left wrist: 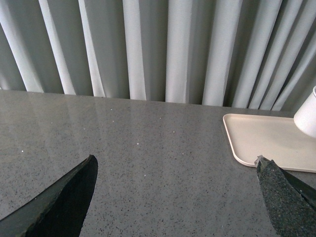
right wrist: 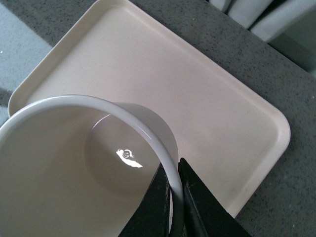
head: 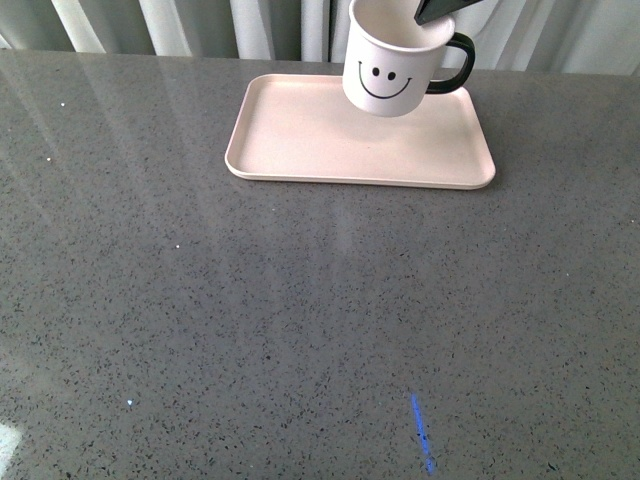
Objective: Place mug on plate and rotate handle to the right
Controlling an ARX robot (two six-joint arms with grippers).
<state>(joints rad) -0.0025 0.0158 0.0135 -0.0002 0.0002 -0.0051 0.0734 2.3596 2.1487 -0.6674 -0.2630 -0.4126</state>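
Gripping the glossy white mug by its rim, one finger inside and one outside, the right gripper holds it tilted over the upper right of the pale pink, round-cornered plate. Only the front view shows its smiley face and black loop handle, pointing frame-right. The left gripper hangs spread wide above the speckled grey tabletop.

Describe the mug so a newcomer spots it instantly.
Far across the grey table lies a pale pink plate. Over its far right part is the mug, rim pinched by the right gripper. It is white, with black smiley face and black handle.
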